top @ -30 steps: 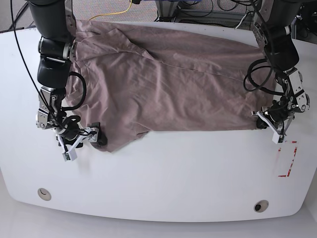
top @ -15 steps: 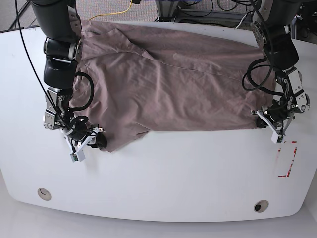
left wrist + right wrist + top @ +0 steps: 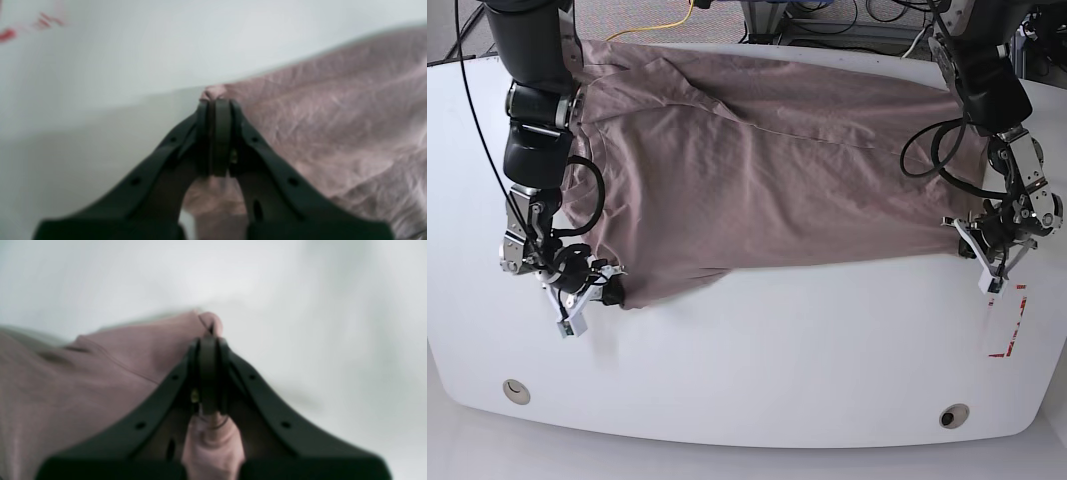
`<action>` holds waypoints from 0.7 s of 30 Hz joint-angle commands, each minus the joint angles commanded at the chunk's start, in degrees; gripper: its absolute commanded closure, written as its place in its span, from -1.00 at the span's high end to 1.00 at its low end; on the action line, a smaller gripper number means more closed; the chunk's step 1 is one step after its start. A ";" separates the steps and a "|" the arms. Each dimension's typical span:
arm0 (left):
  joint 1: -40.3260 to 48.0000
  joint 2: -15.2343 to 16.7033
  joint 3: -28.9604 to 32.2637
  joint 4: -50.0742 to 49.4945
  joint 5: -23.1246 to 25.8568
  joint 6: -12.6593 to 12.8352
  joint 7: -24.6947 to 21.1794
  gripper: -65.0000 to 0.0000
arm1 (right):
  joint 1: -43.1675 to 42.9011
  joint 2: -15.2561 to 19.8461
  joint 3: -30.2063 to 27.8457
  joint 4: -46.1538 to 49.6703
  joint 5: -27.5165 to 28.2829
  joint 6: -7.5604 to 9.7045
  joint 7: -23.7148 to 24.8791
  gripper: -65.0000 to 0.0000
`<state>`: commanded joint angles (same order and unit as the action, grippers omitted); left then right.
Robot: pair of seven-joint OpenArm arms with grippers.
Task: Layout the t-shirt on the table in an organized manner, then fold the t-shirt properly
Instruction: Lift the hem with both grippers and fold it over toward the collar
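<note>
Dusty mauve t-shirt [image 3: 767, 170] spread wide across the far half of the glossy white tabletop [image 3: 757, 360], wrinkled, with a diagonal crease from the far corner toward the middle and a fold of cloth bunched along the side under the right arm. Near hem running roughly straight across the middle of the tabletop, sagging into a rounded flap toward the corner held by the right gripper [image 3: 610, 293]. Right jaws pressed together on that corner: in the right wrist view [image 3: 208, 340], a small nub of mauve fabric poking out past the black tips and another tuck of cloth showing between the arms of the jaws lower down. Left gripper [image 3: 989, 262] at the opposite near corner of the garment, jaws likewise clamped on the cloth; in the left wrist view [image 3: 217, 103], a little pinch of fabric peeking beyond the closed tips, the rest of the shirt lying out to one side in soft creases. Both grippers low, close to the white surface. Red rectangular mark [image 3: 1010, 322] on the tabletop just beside the left gripper, nearer the front edge, clear of the fabric. Two small round holes near the front edge, one [image 3: 516, 391] toward the right arm's side and the other [image 3: 953, 415] toward the left arm's side, both well apart from the shirt.
</note>
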<state>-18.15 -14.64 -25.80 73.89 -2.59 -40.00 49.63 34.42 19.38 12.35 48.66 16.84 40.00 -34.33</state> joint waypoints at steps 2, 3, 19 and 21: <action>0.00 0.00 0.00 1.85 0.00 0.00 0.79 -1.00 | 0.00 0.00 0.00 2.90 -0.18 0.00 -2.02 -1.00; -0.09 0.00 0.00 2.37 0.00 0.00 0.97 -1.00 | 0.00 0.00 0.09 3.96 -0.26 0.00 -2.90 -1.00; 2.37 3.34 0.00 14.33 0.00 0.00 2.02 -1.00 | -4.48 -0.09 0.44 27.69 0.09 0.00 -20.04 -1.00; 3.52 3.60 0.00 15.47 0.00 0.00 3.34 -1.00 | -6.77 -0.26 0.44 32.44 0.09 0.00 -22.42 -1.00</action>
<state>-14.64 -11.03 -25.80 89.36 -2.59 -40.00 52.97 27.65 19.12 12.79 81.10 16.92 40.00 -56.75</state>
